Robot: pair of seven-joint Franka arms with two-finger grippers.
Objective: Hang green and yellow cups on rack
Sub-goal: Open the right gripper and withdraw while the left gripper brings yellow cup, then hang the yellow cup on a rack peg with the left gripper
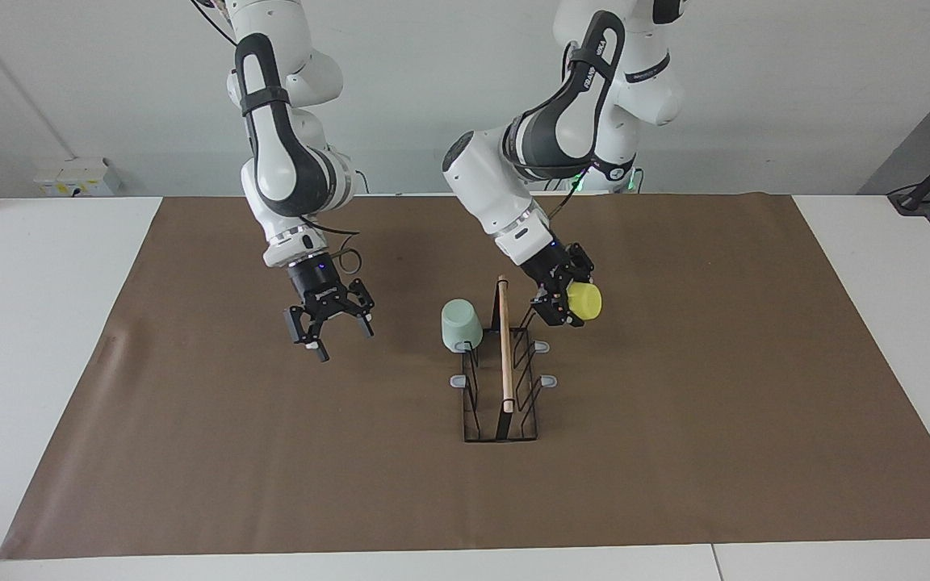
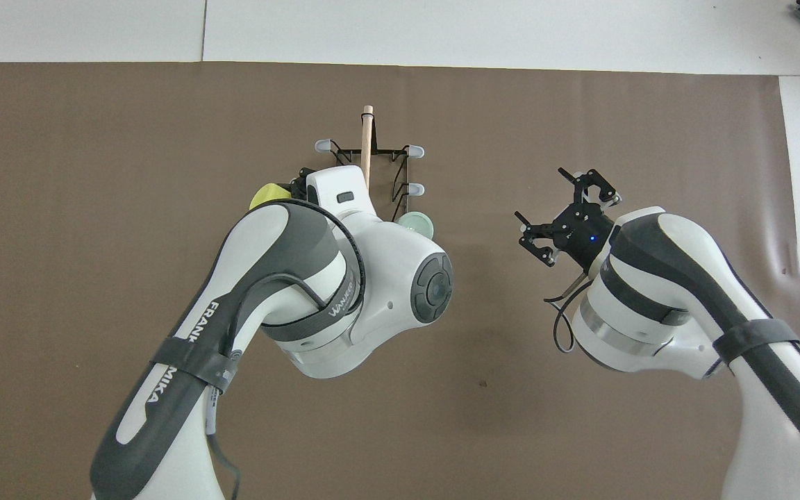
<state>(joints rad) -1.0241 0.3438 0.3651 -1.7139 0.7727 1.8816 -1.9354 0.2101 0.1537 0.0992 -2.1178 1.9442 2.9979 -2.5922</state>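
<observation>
I see my left gripper [image 1: 568, 300] clamped on the one yellow cup [image 1: 585, 300], over the single rack [image 1: 502, 379] at about its 1 o'clock. One green cup [image 1: 460, 324] hangs at 11 o'clock. My right gripper [image 1: 329, 319] is moving, fingers spread.

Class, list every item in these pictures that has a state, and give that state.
Green cup: hung upside down on a rack prong.
Yellow cup: held by left gripper, beside the rack.
Rack: upright on the mat.
Right gripper: open, moving above the mat.
</observation>
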